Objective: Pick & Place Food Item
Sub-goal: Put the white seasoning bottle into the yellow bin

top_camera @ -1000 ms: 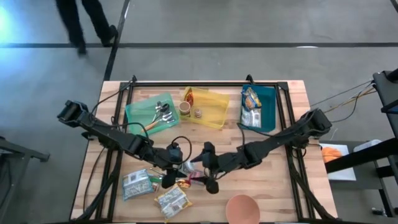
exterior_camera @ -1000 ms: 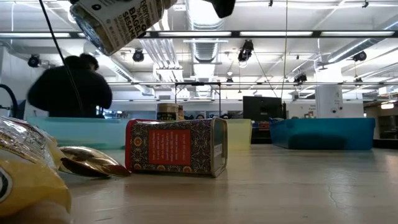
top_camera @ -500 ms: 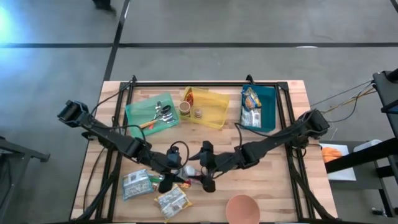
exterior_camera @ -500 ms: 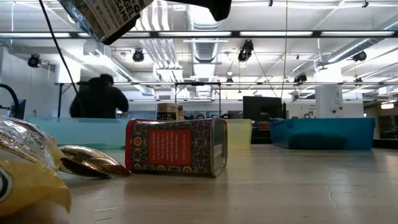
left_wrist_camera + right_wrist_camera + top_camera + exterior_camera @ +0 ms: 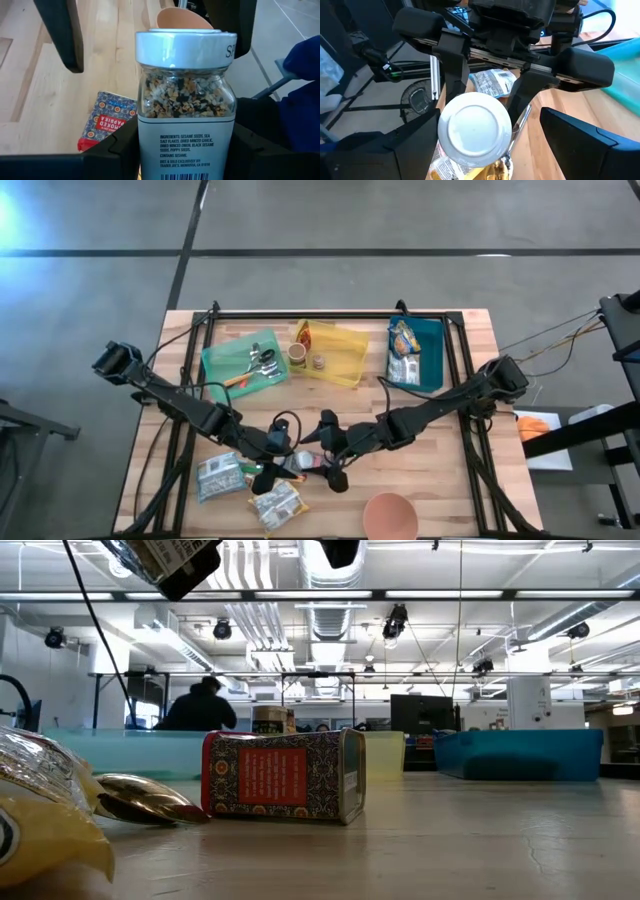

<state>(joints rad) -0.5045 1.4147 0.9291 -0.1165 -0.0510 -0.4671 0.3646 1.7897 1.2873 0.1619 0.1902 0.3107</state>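
Note:
A glass seasoning jar (image 5: 186, 105) with a white lid (image 5: 474, 128) hangs above the table's near middle, and my left gripper (image 5: 283, 464) is shut on it. My right gripper (image 5: 326, 463) faces the lid from the table's right. It is open, with one finger (image 5: 64, 33) well to one side of the lid end and the other (image 5: 241, 26) on the opposite side. I see no touch. In the low view only the jar's lower end (image 5: 160, 556) shows at the top. A red paprika tin (image 5: 283, 776) lies on its side on the table under the grippers. My left gripper pinches the jar's labelled lower body (image 5: 146, 146) between its two fingers, one on each opposite side. The fingers come from the table's left, slanting downward, and lie along the jar. The jar is lifted clear of the table, its lid end pointing toward my right gripper.
A spoon (image 5: 140, 798) and food packets (image 5: 222, 476) (image 5: 277, 502) lie near the front left, and a pink bowl (image 5: 388, 515) at the near edge. Green (image 5: 212, 360), yellow (image 5: 345, 365) and teal (image 5: 432, 350) bins line the far side. A person (image 5: 200, 708) moves in the room behind.
My left gripper has carried the jar a little up and toward the table's near edge, rolling it slightly. In the low view the jar has slid up and out past the picture's top left. The paprika tin has stayed put.

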